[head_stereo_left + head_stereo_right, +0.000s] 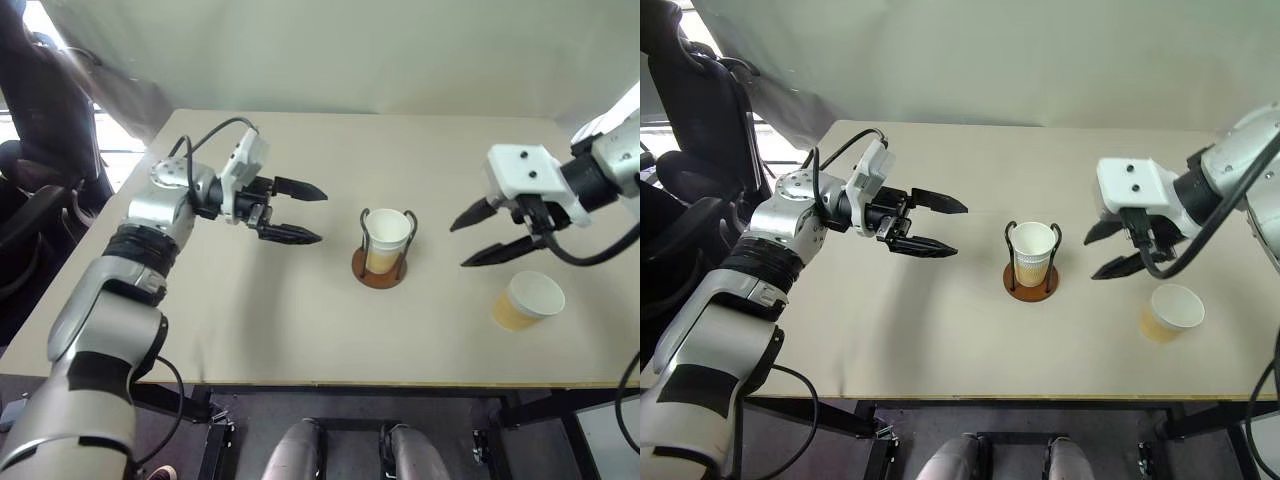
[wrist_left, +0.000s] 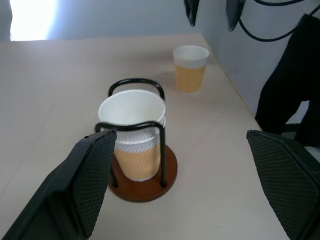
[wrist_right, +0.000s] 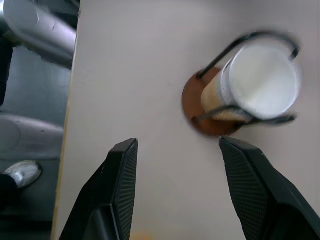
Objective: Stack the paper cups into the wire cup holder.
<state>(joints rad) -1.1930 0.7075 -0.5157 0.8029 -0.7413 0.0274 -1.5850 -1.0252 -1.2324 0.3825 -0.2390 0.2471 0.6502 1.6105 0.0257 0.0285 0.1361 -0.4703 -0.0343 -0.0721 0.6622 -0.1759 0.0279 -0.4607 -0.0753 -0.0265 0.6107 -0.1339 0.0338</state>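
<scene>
My right gripper [image 1: 482, 238] gapes empty above the loose tan-yellow paper cup [image 1: 527, 300], near right of the wire cup holder [image 1: 384, 250]; light, crushable, so I'd pinch gently mid-wall.

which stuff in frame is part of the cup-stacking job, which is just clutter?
Job:
- holder, mid-table
- cup in holder, upright
- loose cup on the table, near the right gripper
- left gripper, open, empty
- right gripper, open, empty

Clutter:
- black chair off the table's left corner
- table is only the work surface
</scene>
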